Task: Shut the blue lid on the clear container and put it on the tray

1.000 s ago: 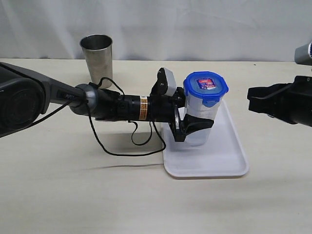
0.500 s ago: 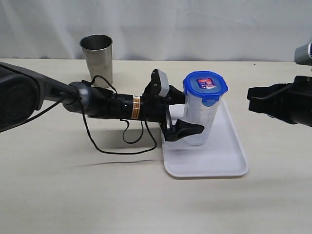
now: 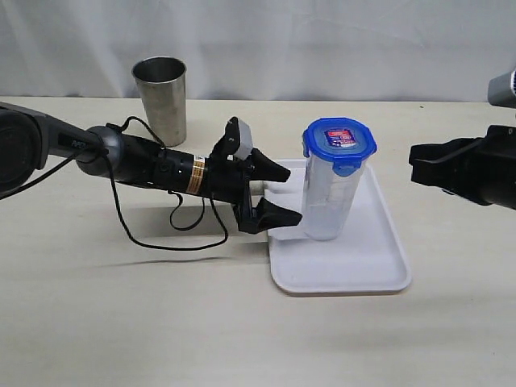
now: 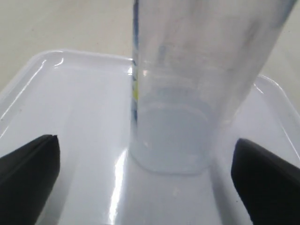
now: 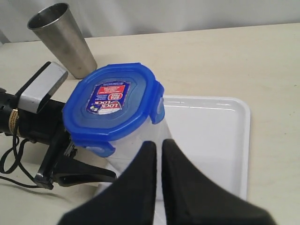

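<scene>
We note the clear container (image 3: 326, 205), blue lid (image 3: 339, 143) on, upright on the tray (image 3: 379, 258); left fingers (image 3: 280, 216) spread beside it; right fingers (image 5: 136, 187) pressed together.

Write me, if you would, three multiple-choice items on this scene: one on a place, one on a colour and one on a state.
1. Relative to the tray, where does the clear container stand? A. behind it B. on it C. left of it
2. What colour is the lid? A. green B. red C. blue
3. How is the left gripper? A. open, clear of the container B. shut on the container C. shut on the lid
Answers: 1 B, its base rests inside the tray's rim. 2 C, the lid on top is blue. 3 A, its fingers stand wide apart, touching nothing.
</scene>
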Motion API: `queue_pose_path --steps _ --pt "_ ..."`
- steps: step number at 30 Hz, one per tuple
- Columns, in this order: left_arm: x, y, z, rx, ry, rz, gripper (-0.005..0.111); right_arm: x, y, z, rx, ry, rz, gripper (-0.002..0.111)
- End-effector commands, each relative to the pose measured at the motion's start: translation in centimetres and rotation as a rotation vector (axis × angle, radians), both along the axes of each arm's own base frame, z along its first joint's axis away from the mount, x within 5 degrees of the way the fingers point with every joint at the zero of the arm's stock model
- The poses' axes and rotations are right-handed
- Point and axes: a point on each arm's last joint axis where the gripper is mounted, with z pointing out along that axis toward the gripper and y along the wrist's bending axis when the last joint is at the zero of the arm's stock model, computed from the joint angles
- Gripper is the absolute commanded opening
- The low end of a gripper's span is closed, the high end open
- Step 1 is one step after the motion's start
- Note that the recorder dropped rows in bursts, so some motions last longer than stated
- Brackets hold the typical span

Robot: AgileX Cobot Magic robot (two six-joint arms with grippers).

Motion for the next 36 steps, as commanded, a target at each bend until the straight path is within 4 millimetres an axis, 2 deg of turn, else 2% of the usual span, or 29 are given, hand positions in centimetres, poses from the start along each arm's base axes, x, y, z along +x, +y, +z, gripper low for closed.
queue_pose_path --steps 1,5,12,18,24,31,36 --pt "0.5 0.9 0.3 0.009 0.027 0.011 0.086 0.0 -0.1 0.0 -0.003 -0.001 -0.001 0.005" --pt "0.3 1.1 0.9 0.033 0.035 -0.013 0.065 0.0 -0.1 0.0 -0.003 -0.001 -0.001 0.005" --pt "0.0 1.5 3.5 0.138 -0.061 -0.105 0.0 -0.6 0.0 1.1 -0.025 -0.049 0.015 0.005" --pt "0.4 1.6 6.5 0.145 -0.047 -0.035 0.0 -2.3 -0.1 2.6 -0.002 -0.115 0.001 0.005" --pt "1.4 2.0 8.9 0.168 0.057 0.17 0.0 -5.4 -0.2 3.6 -0.003 -0.205 -0.004 0.005" --pt "1.4 2.4 12.3 0.122 0.118 0.255 0.0 -9.1 -0.4 6.2 -0.008 -0.388 -0.015 0.005" --pt "0.8 3.9 14.6 0.169 0.056 0.431 0.0 -11.5 -0.5 7.8 -0.02 -0.519 -0.008 0.005"
